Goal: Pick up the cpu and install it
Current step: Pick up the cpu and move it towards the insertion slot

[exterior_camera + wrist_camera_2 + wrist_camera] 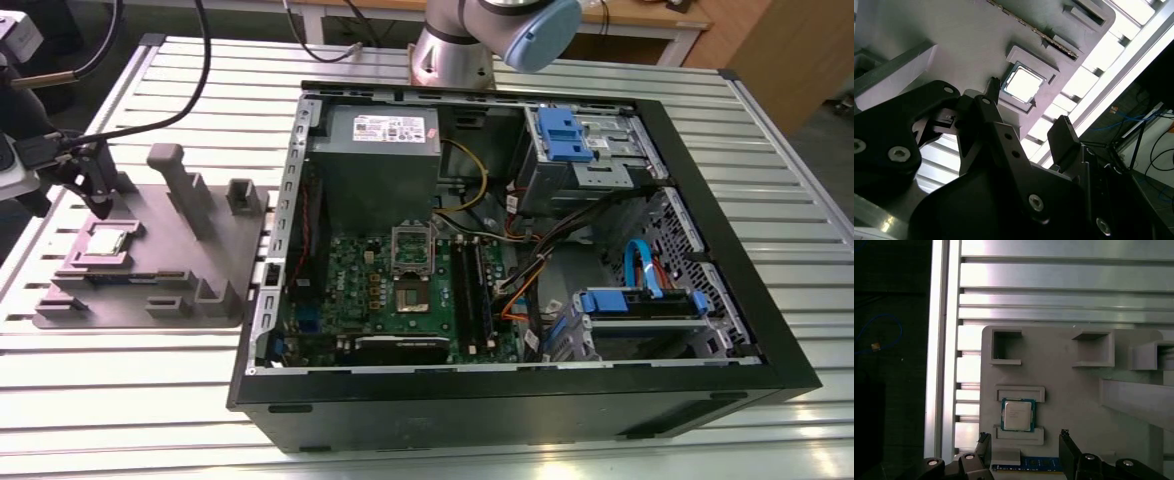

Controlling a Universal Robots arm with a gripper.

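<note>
Silver-topped cpu (1017, 415) sits flat in a recess of the grey holder (1074, 390) on the bench (1054, 275). Fingers (1068, 455) spread wide over it, holding nothing. Likely light, stiff, fragile underneath; grip by two opposite edges, keep level.

Your worktop (147, 400) is ribbed aluminium slats, and light glares hard off them in both wrist views. Beyond it stands a white-framed table (654, 35) with a wooden top. A brown wooden panel (787, 50) stands at the exterior view's right. The floor (889, 390) past the worktop edge is dark.
</note>
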